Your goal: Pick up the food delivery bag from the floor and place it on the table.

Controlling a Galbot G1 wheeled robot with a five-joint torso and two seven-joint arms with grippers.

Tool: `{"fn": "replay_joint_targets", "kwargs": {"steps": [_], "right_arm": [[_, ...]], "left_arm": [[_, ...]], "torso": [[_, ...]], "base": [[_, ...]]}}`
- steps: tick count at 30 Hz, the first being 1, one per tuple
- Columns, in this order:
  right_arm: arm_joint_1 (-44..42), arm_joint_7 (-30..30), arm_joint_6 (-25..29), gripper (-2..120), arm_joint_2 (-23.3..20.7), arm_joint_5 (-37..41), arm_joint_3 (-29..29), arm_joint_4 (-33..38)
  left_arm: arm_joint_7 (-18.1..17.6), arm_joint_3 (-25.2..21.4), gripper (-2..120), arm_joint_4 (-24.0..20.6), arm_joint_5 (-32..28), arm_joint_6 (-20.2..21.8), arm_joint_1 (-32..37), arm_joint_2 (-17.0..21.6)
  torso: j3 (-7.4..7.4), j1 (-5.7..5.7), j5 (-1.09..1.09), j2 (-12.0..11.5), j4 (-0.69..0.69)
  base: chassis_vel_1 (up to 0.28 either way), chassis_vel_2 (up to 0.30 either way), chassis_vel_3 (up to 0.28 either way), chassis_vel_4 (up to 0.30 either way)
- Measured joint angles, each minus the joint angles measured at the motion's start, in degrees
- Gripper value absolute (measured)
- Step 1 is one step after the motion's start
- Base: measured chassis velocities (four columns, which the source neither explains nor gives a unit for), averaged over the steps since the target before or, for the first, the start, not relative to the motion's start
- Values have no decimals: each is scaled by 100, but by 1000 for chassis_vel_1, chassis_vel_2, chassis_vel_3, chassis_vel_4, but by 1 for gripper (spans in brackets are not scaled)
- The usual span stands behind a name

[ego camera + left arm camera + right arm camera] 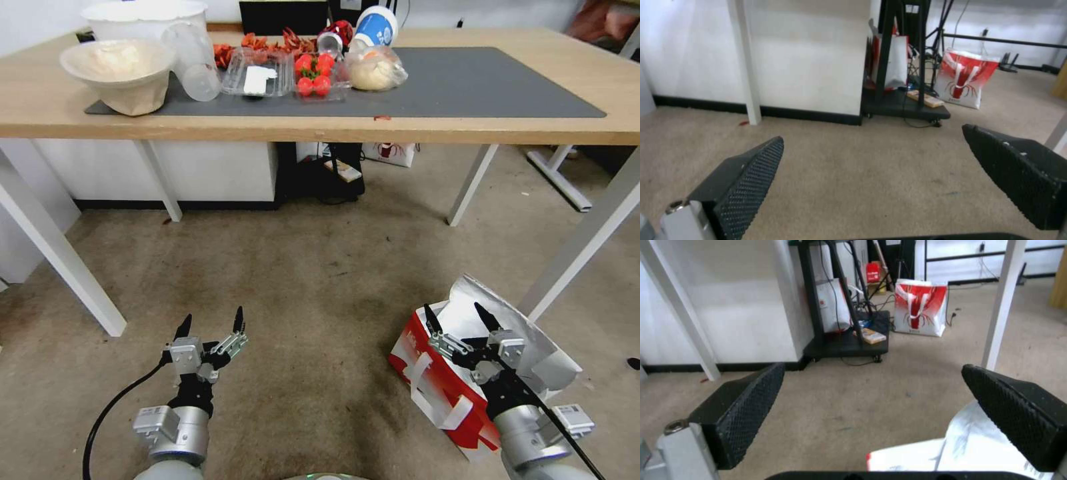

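The food delivery bag [447,373] is being kept on the floor [313,293], near the table's [467,123] right leg. The right gripper [462,317] is being held over it, jaws apart; the left gripper [210,323] is being held spread over bare carpet. Risk judged: floppy strap handles [427,393] being missed, or foil lining being pinched. The bag's near right part is being hidden by the arm.

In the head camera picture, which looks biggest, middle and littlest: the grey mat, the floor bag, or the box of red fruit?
1. Dark grey mat on the long light-wood table.
2. Boxy white-and-red food delivery bag, though it sits nearer the camera.
3. Clear plastic box of red fruit.
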Motion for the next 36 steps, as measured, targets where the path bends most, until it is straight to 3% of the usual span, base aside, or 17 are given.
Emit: {"fn": "replay_joint_targets", "kwargs": {"steps": [3,4,6,8,10,11,14,16,18,26,36], "right_arm": [[229,-50,-361,100,-753,248,384,-122],[229,-50,-361,100,-753,248,384,-122],[533,-381,-698,100,-1619,559,763,-547],[611,-447,-742,100,-1814,619,813,-655],[907,-632,-877,100,-2711,918,852,-1130],[907,-632,-877,100,-2711,918,852,-1130],[1073,-795,-1318,100,-3456,1064,833,-1475],[1107,-830,-1415,100,-3574,1062,811,-1533],[1295,-961,-1939,100,-4089,1024,661,-1769],[1706,-1314,-2392,100,-4682,832,342,-2609],[1894,-1449,-2529,100,-4577,770,29,-3147]], "left_arm": [[21,-1,100,-1,104,42,-1,19],[21,-1,100,-1,104,42,-1,19],[-7,5,100,-99,94,265,-1,49],[-9,7,100,-112,88,293,0,54],[-15,35,100,-135,61,346,-17,69],[-15,35,100,-135,61,346,-17,69],[-18,73,100,-115,29,341,-65,95],[-19,73,100,-109,28,332,-65,98],[-20,73,100,-93,24,299,-70,109],[-33,75,100,-53,29,297,-130,65],[-44,73,100,46,82,272,-111,1]], "torso": [[0,0,1,12,1],[0,0,1,12,1],[0,2,3,19,0],[0,2,2,20,1],[0,4,3,25,4],[0,4,3,25,4],[0,5,2,31,0],[0,5,2,32,0],[0,6,-1,35,2],[0,7,0,41,1],[0,7,0,46,0]], "base": [[0,0,0,0],[0,0,0,0],[0,0,0,0],[0,0,0,0],[0,0,0,0],[0,0,0,0],[0,0,0,0],[0,0,0,0],[0,0,0,0],[0,0,0,0],[0,0,0,0]]}}
